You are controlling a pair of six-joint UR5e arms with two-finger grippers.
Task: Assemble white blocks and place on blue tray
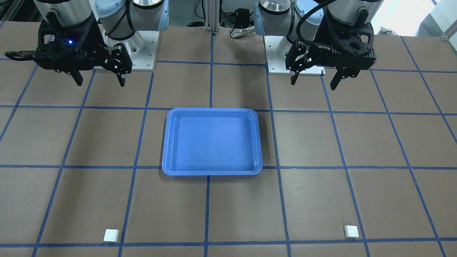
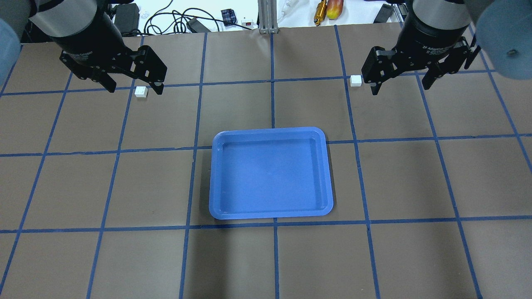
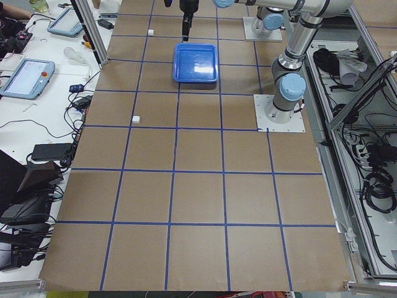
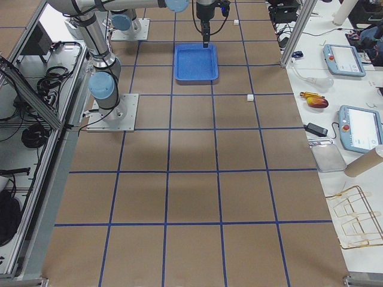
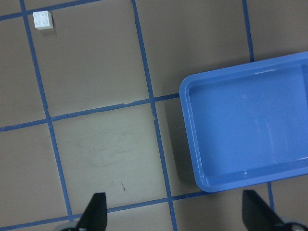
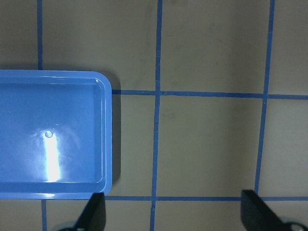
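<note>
Brown paper covers the counter [image 2: 415, 178], ruled into big squares by blue tape lines [image 2: 272, 83]. Above it 2 arms reach in, the left arm [image 1: 278, 16] and the right arm [image 1: 117, 14], both silver-grey with pale blue caps.

Next in size is the blue tray [image 2: 270, 214], a shallow rectangle with rounded corners and a raised rim. It sits flat in the middle of the counter, between the 2 arms and straddling the centre tape line.

Both arms end in black fittings hanging clear above the counter, 1 to each side of the tray, fingers pointing down. The left hand [image 1: 314, 84] has its fingers spread wide apart and grips nothing. The right hand [image 1: 101, 83] is spread just as wide, also with nothing in it. White lettering [image 2: 436, 47] on the right wrist's collar reads in part "2F Adaptive"; the rest I can't make out.

Smallest are the 2 white blocks, each lying alone on the paper, studs up, well apart from the tray and from each other. The left block [image 1: 351, 231] shows 4 studs and lies just beside a tape line on the side away from the robot's base. The right block [image 1: 111, 235], also 4 studs, lies near a tape crossing on that same side.
</note>
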